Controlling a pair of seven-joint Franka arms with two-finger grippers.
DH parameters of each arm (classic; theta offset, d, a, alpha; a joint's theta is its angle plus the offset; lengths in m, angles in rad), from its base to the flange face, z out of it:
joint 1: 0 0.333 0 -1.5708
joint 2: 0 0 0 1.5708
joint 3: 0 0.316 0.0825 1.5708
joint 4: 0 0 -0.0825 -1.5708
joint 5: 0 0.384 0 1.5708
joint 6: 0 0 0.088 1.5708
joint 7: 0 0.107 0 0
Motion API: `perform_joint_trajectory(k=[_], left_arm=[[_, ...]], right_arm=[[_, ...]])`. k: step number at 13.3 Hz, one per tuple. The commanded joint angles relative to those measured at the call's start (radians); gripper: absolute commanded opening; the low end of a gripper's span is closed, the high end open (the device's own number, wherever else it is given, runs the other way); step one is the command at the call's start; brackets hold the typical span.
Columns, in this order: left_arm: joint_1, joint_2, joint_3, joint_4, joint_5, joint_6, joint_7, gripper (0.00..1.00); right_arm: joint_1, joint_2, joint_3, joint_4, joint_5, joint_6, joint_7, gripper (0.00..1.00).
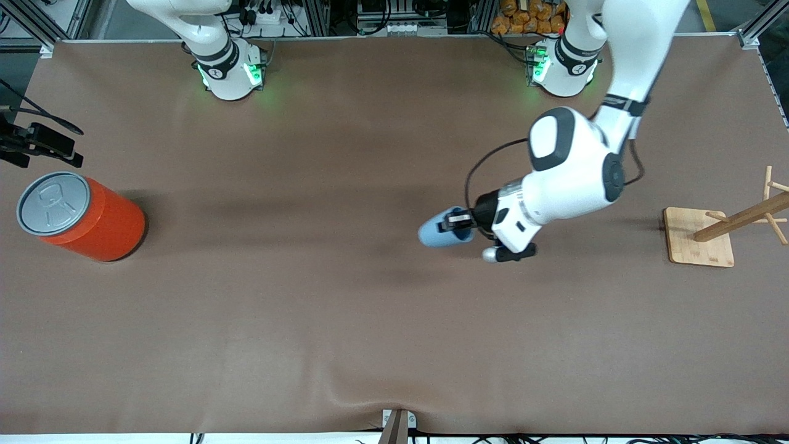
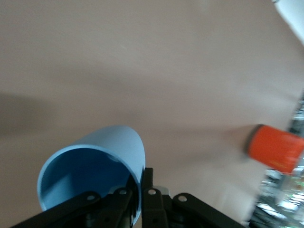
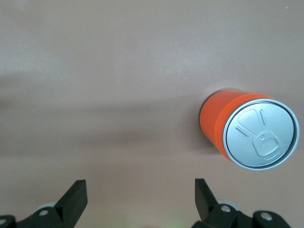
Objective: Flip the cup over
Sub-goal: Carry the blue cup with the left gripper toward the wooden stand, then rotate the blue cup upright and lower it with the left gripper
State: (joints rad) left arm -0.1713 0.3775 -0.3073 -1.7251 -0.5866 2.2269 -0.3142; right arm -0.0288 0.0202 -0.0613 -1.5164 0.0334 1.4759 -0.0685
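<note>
From high across the bench (image 1: 308,345) we faced both bases; both wrist cameras shared the orange can (image 3: 223,121).

Setting: robotics laboratory. Evidence: two white arm bases (image 1: 231,71) with green status lights bolted along one tabletop (image 1: 345,320) edge; brown mat covering it; aluminium framing (image 1: 37,24) and cable bundles (image 1: 394,15) past that edge; open black gripper (image 1: 37,145) near the orange can (image 1: 83,216).

Light-blue cup (image 1: 439,232) with darker blue inside; orange can (image 1: 92,219) with grey lid; brown surface (image 1: 308,320); pale wooden rack (image 1: 721,231); white arms, black end effectors.
</note>
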Motion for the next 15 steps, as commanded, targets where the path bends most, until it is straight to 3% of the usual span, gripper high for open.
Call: perform_joint_trajectory(k=[1,7,10,15], left_arm=[[0.047,-0.075,0.001,-0.050,0.237,-0.071,-0.017,0.00],[0.183,-0.169,-0.004,-0.211,0.658,-0.072,-0.036,0.00],[0.214,-0.170,-0.012,-0.303,0.676,-0.030,-0.045,0.00],[0.257,-0.141,-0.012,-0.453,0.719,0.144,-0.071,0.00]], right_arm=[[0.007,-0.014,0.000,0.004,-0.015,-0.015,0.006,1.00],[0.007,-0.013,0.001,0.031,-0.016,-0.032,0.065,1.00],[0.010,-0.013,0.004,0.031,-0.018,-0.014,0.059,1.00],[0.026,-0.013,0.006,0.031,-0.016,-0.022,0.059,1.00]])
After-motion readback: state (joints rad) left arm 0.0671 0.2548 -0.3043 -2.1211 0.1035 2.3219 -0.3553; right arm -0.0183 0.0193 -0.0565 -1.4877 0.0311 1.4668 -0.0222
